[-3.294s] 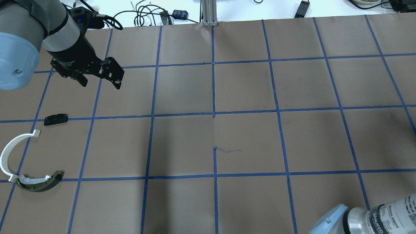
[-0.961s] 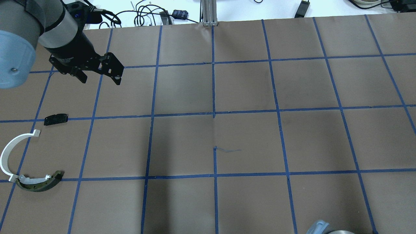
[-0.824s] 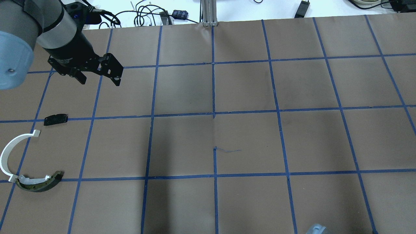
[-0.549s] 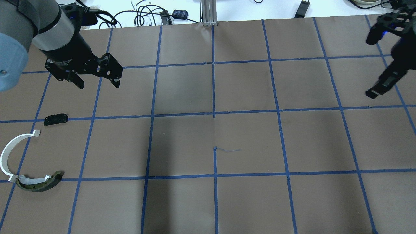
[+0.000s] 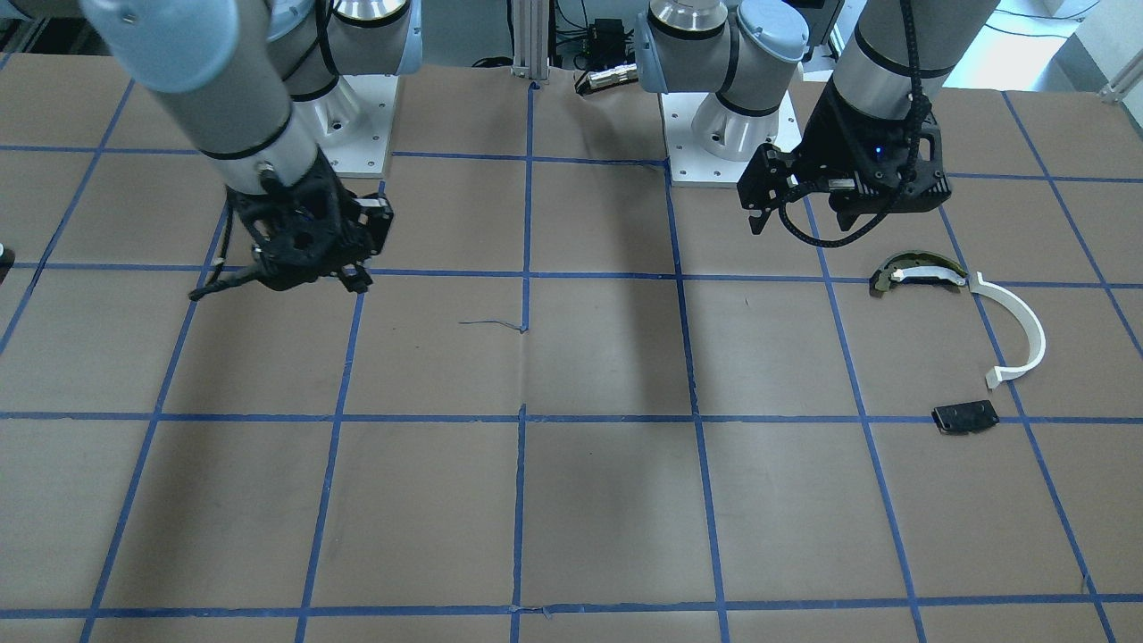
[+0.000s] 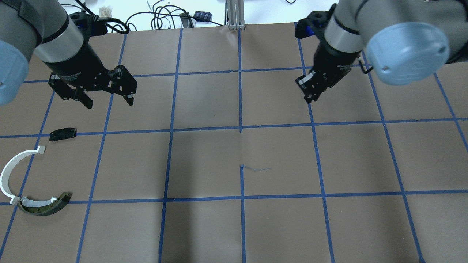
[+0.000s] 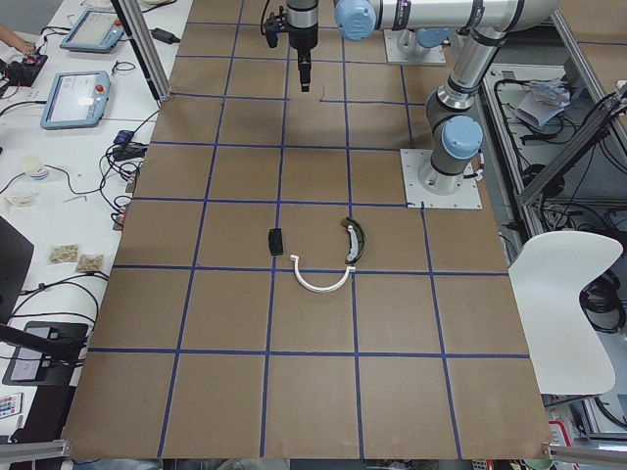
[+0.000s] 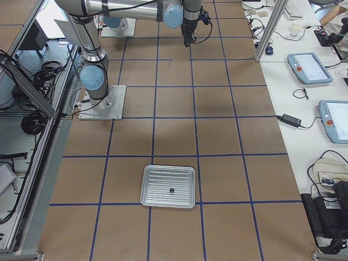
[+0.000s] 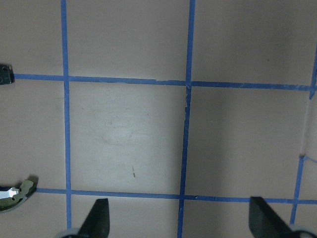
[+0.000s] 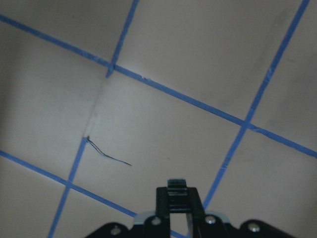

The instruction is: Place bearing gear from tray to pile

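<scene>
Right gripper (image 6: 309, 98) just swung in over middle of worktop (image 6: 241, 226), pinched together, holding a small dark item. Left gripper (image 6: 109, 104) jaws apart, edging toward pile (image 6: 43, 210). Gear (image 8: 171, 190) sits in tray (image 8: 157, 179), well apart from both. You've a pick now.

Left arm (image 6: 60, 38) and right arm (image 6: 343, 25): silver tubes, pale-blue screwed joint caps (image 6: 406, 51), black wrists. Ribbed black cable (image 5: 817, 241) loops at the left claw's (image 5: 797, 223) six o'clock.
</scene>
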`<state>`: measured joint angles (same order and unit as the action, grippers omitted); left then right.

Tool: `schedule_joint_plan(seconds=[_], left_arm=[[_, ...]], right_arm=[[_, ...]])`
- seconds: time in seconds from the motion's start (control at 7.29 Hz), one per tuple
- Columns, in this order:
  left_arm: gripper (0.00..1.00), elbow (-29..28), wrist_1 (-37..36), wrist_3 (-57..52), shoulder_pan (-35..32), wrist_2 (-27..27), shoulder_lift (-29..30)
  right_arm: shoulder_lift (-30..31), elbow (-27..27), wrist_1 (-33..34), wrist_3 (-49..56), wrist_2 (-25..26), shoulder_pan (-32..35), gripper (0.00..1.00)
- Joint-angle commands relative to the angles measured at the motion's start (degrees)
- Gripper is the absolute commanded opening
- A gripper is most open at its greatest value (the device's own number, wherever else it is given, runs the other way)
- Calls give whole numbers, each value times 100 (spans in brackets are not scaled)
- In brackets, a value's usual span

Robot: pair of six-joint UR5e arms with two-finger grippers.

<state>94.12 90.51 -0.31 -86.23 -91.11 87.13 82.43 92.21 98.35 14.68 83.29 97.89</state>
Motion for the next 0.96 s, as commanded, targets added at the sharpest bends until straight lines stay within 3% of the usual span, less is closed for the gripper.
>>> schedule_joint_plan(seconds=[0.0,0.14,0.27,0.41,0.55,0.69,0.82], left_arm=[[100,1,142,-4,-8,5,-29],[100,-25,221,-4,1,23,6],[100,-43,222,-21,10,-12,-3],[100,-34,231,-22,10,-12,-20],[100,1,231,-22,10,5,-20],[100,-8,239,-22,1,-3,-29],[100,-8,283,-22,1,5,-29]], right_arm=[[-1101,-230,1154,-2022,-15,1175,13],[-1506,-230,1769,-2422,37,1476,14],[-1598,-230,1836,-2452,73,1566,22],[-1607,-230,1837,-2479,73,1575,42],[-1616,-239,1837,-2479,90,1567,76],[-1590,-265,1837,-2470,152,1558,92],[-1537,-318,1767,-2427,170,1453,99]])
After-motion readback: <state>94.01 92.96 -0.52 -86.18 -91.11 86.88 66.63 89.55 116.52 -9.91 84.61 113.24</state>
